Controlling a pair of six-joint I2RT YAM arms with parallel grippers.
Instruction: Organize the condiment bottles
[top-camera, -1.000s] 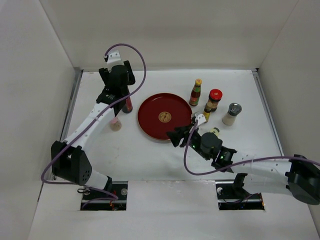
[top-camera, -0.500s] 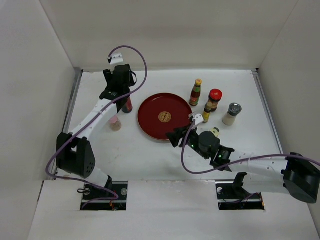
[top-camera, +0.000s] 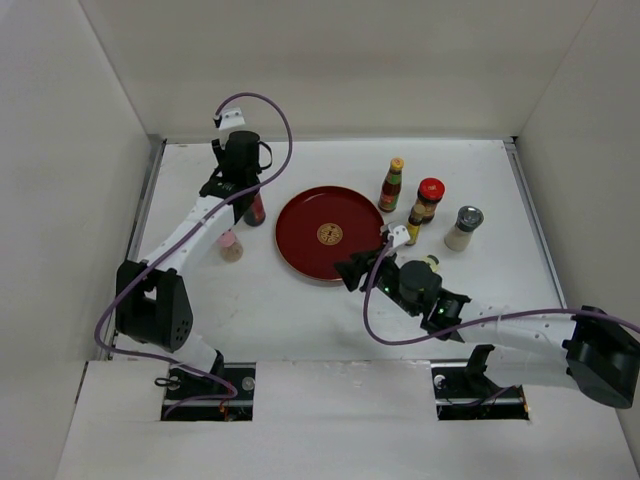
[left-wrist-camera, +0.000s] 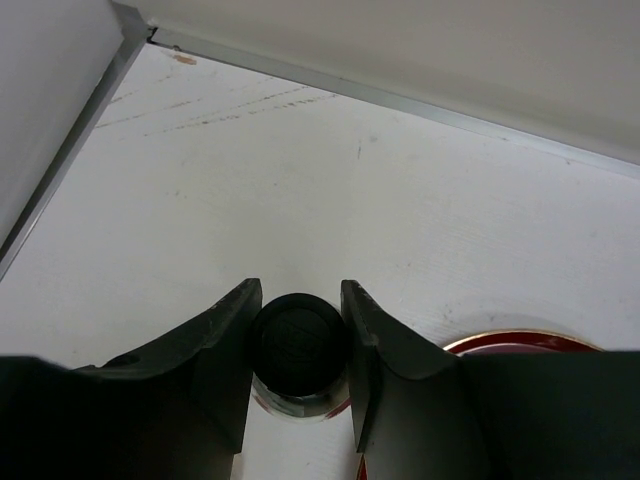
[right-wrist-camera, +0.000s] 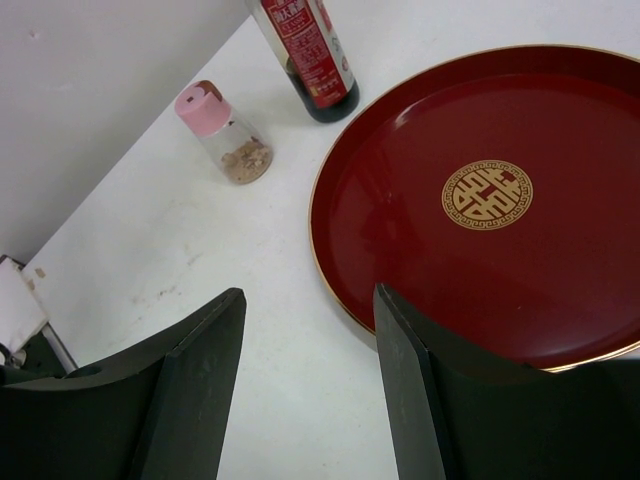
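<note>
My left gripper is shut on the black cap of the tall dark bottle with a red label, which stands left of the round red tray. That bottle also shows in the right wrist view. A pink-capped bottle stands just nearer. My right gripper hangs open over the tray's near-right rim, holding nothing. Right of the tray stand a yellow-capped bottle, a red-capped jar, a small yellow bottle and a silver-capped shaker.
A cream-capped jar stands close behind my right wrist. White walls close in the table on the left, back and right; a metal edge strip runs along the back wall near my left gripper.
My left gripper has closed its fingers onto the tall bottle's black cap and its wrist shifted slightly downward. The right gripper has barely moved.
</note>
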